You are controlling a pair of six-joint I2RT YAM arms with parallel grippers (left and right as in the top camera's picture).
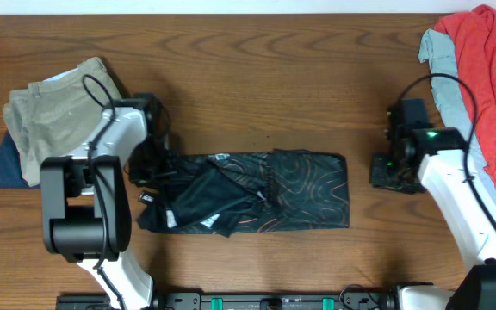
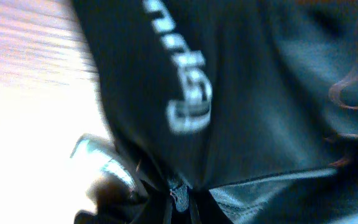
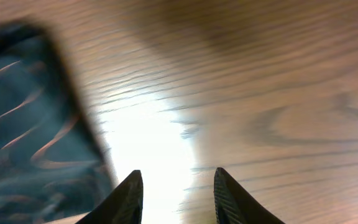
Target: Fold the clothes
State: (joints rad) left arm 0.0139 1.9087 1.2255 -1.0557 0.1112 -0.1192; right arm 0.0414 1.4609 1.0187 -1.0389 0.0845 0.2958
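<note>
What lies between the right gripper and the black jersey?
Only bare table between the right gripper and the jersey; the overhead view shows it.

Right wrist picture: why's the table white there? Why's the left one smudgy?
Right wrist view: light glares off the shiny table, bleaching it. Left wrist view: the jersey sits very close and blurred, lettering smeared. Overhead view: sharp, evenly lit.

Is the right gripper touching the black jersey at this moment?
Apart. The overhead view shows a strip of bare table between the right gripper and the jersey; the gripper's open fingers are over wood alone.
</note>
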